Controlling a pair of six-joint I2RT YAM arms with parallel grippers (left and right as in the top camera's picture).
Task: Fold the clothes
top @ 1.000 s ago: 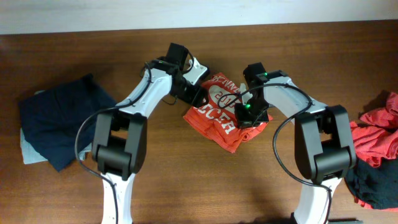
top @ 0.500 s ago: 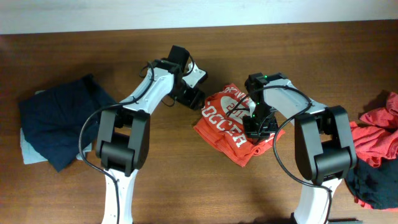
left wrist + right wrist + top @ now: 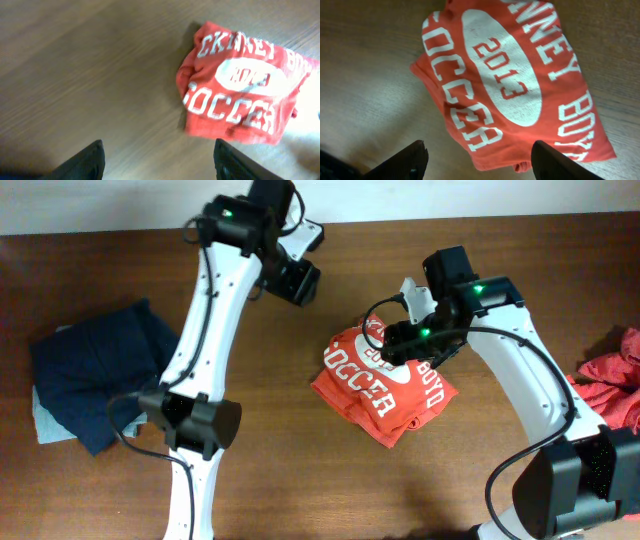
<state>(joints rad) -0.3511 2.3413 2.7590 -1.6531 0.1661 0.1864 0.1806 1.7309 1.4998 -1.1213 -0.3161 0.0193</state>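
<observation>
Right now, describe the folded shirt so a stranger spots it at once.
Start at the middle of the wooden table. An orange-red shirt lies folded there. Unlike the navy pile at left and the red heap at right, it shows white SOCCER 2013 lettering.

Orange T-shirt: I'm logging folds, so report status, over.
Left end effector open, empty. Right end effector open above orange T-shirt, not gripping. Shirt lies folded, lettering up. Nothing on it.
</observation>
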